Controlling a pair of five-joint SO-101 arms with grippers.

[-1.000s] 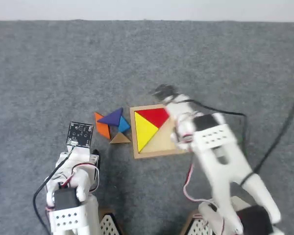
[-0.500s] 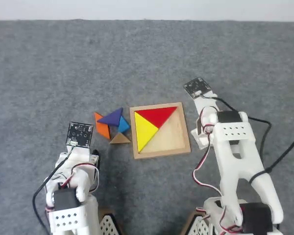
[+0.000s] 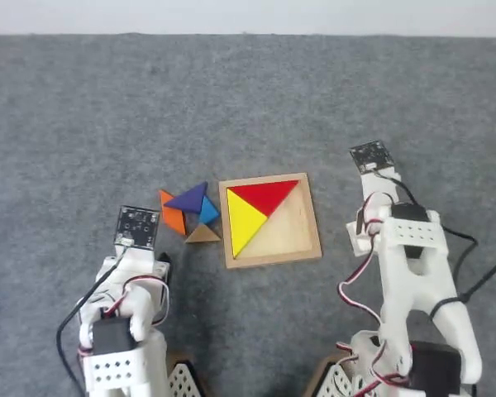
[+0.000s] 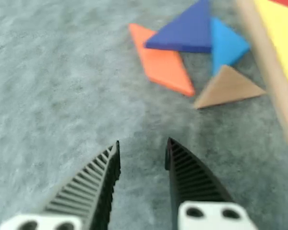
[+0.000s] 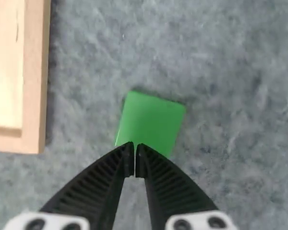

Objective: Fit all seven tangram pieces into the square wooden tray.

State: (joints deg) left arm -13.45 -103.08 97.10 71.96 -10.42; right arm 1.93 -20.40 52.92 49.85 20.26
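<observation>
Jaws of the left gripper [image 4: 142, 143] are standing spread over the table [image 3: 107, 99], near an orange parallelogram [image 4: 163, 67], dark blue triangle [image 4: 187, 31], light blue triangle [image 4: 225, 43] and tan triangle [image 4: 228, 86] clustering just beside the wooden tray's [image 3: 273, 257] left edge. A red triangle [image 3: 264, 196] and yellow triangle [image 3: 244, 222] are lying inside it. The right gripper [image 5: 134, 144], jaws pressed together, is hovering over a green square [image 5: 151, 122] lying outside the tray.

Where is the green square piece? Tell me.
In the right wrist view, the green square piece lies on the grey mat just outside the wooden tray, at the tips of the right gripper.
</observation>
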